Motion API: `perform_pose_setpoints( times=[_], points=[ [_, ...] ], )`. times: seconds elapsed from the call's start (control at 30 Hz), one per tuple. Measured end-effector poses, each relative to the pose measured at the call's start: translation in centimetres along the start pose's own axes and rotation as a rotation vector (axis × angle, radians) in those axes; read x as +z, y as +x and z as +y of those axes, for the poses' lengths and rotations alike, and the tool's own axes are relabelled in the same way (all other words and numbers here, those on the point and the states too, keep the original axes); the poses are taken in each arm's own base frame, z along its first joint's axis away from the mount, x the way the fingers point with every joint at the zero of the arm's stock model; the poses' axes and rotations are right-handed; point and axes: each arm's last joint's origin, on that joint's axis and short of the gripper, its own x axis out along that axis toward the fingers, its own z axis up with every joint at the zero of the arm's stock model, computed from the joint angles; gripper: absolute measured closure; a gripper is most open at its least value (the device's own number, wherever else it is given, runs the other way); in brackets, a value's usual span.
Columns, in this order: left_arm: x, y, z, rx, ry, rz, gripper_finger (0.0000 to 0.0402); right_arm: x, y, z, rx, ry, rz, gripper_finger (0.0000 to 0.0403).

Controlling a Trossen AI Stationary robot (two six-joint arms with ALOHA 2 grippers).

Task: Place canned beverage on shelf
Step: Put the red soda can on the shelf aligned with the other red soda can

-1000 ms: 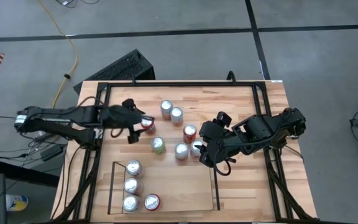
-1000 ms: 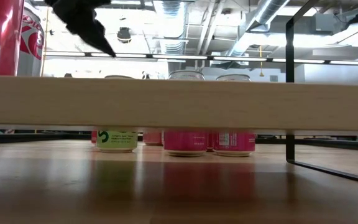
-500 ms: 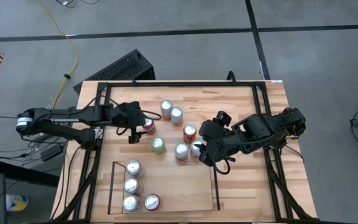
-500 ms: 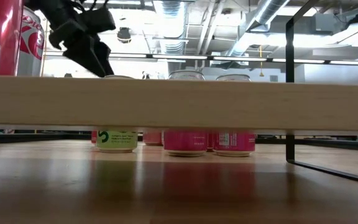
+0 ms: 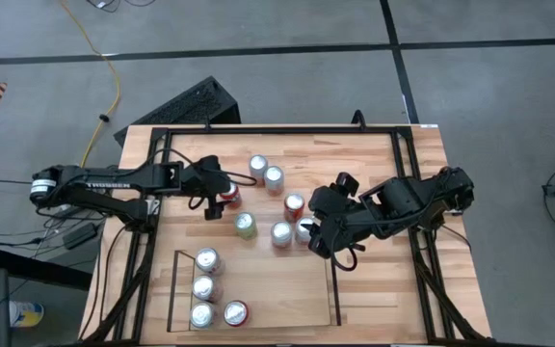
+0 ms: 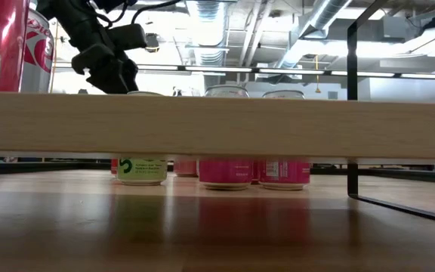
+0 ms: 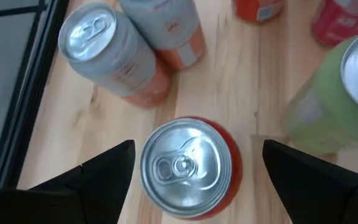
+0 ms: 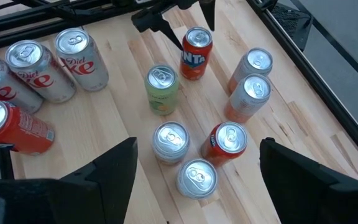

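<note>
An orange soda can (image 7: 188, 171) stands upright on the wood table, left of centre in the high view (image 5: 230, 199). My left gripper (image 5: 222, 190) hangs over it, open wide, with one finger on either side of the can (image 7: 197, 149) and a gap showing on both sides. It also shows in the low view (image 6: 108, 64). The shelf (image 5: 277, 289) is the low black-railed bay at the table's near side, and several cans (image 5: 204, 287) stand in its left part. My right gripper (image 5: 321, 241) is open and empty at the table's middle right.
Loose cans stand around the middle: a green one (image 5: 246, 225), two silver-orange ones (image 5: 265, 173), a red one (image 5: 294, 205) and two silver ones (image 5: 281, 233). The black metal frame (image 5: 277, 128) rims the tabletop. The right part of the shelf floor is bare.
My left gripper has gone toward the table's right edge and down, from above and left of the orange can to around its top. The can has stayed where it was.
</note>
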Motion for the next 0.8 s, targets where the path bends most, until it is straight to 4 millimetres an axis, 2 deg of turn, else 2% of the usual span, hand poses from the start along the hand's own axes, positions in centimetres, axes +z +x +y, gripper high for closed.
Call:
perform_pose_setpoints(
  times=[0.47, 0.8],
  points=[
    [-0.3, 0.2, 1.1, -0.044, -0.054, 0.001, 0.0063, 0.0, 0.0, 0.0, -0.001, -0.009, 0.0, 0.0093],
    [-0.9, 2.1, 0.6, -0.055, -0.052, 0.066, 0.0063, 0.0, 0.0, 0.0, -0.004, -0.011, 0.002, 0.0093]
  ],
)
